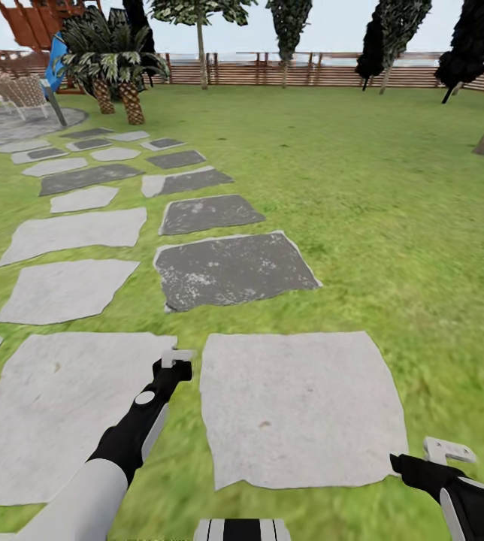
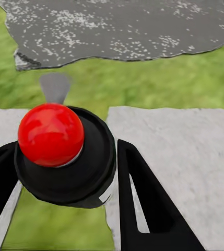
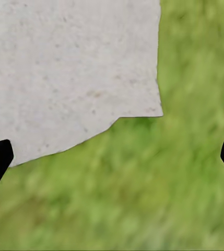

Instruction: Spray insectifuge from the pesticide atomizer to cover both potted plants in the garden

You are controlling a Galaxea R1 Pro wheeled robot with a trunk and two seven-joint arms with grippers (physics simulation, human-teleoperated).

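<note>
Left gripper [image 2: 65, 172] closed around pesticide atomizer [image 2: 65, 157], red-capped top showing between the fingers, held above pale stepping stones [image 1: 302, 406]. Right gripper [image 3: 112, 157] spread wide, holding nothing, over lawn [image 1: 392, 225]. Beyond: dark slabs [image 1: 231, 267], palm [image 1: 114, 64], fence [image 1: 287, 71]

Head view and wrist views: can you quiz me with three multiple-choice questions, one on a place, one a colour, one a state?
1. The palm stands: A) far left, near the patio; B) far right; C) on the nearest stone.
2. The knob on the black cap between the left gripper's fingers is: A) blue; B) red; C) yellow.
3. The right gripper is: A) shut on a bottle; B) shut on nothing; C) open.
Answers: A, it rises beside the grey patio; B, it shines red; C, its fingertips sit far apart.
</note>
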